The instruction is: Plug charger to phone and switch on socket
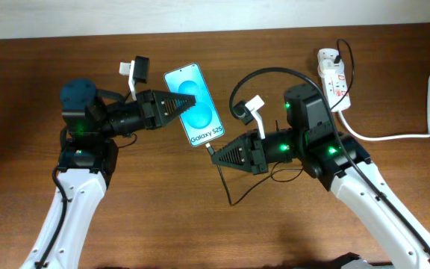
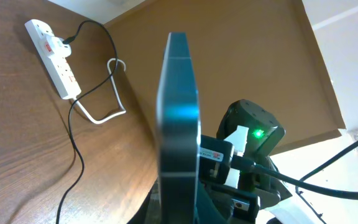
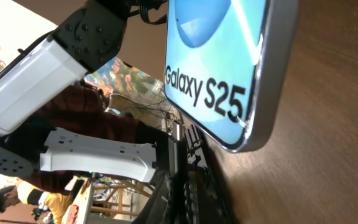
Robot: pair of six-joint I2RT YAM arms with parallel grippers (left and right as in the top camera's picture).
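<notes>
The phone shows its cyan screen, with the "Galaxy S25" text at its near end. My left gripper reaches in from the left and is shut on the phone's upper half. In the left wrist view the phone stands edge-on between the jaws. My right gripper is shut on the charger plug. The plug's metal tip sits just short of the phone's near end, apart from it. The black charger cable loops back under the right arm. The white socket lies at the back right.
A thick white cord runs from the socket towards the right table edge. A black plug sits in the socket's far end. Slack black cable lies on the wood in front of the right gripper.
</notes>
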